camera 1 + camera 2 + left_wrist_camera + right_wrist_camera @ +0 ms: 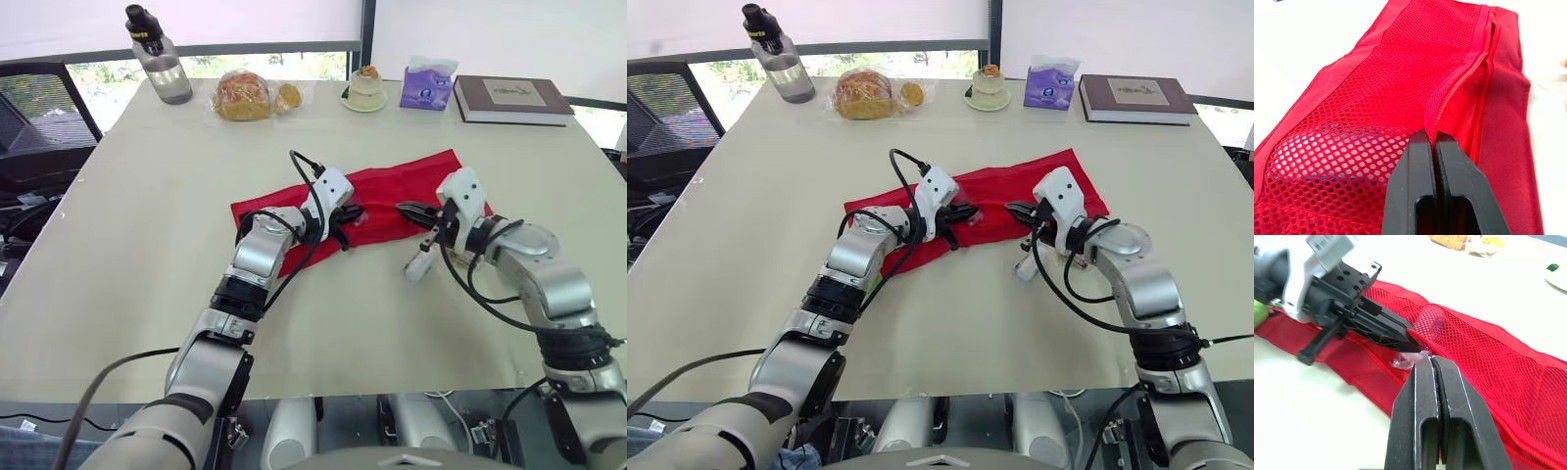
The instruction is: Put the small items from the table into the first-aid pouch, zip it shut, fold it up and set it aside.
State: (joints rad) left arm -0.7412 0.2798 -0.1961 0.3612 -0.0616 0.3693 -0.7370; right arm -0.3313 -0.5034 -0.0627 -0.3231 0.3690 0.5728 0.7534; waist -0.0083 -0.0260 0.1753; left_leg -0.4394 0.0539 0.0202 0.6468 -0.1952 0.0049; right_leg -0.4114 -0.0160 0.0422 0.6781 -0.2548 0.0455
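Note:
The red first-aid pouch [411, 181] lies unfolded across the middle of the table, its mesh pockets facing up. My left gripper [351, 217] is shut on the pouch's zipper edge [1449, 98] and holds it slightly raised. Something pale shows through the mesh [1312, 152]. A small clear-wrapped item [1403, 361] lies at the opening, just below the left fingertips. My right gripper [404, 208] is shut with nothing between its fingers, its tips just short of that item. A small white tube-like item [419, 264] rests on the table under the right wrist.
Along the far edge stand a water bottle [157, 59], bagged bread [245, 96], a small cake on a plate [364, 88], a purple tissue pack [426, 86] and a book [509, 98]. A black chair [29, 127] is off the table's left side.

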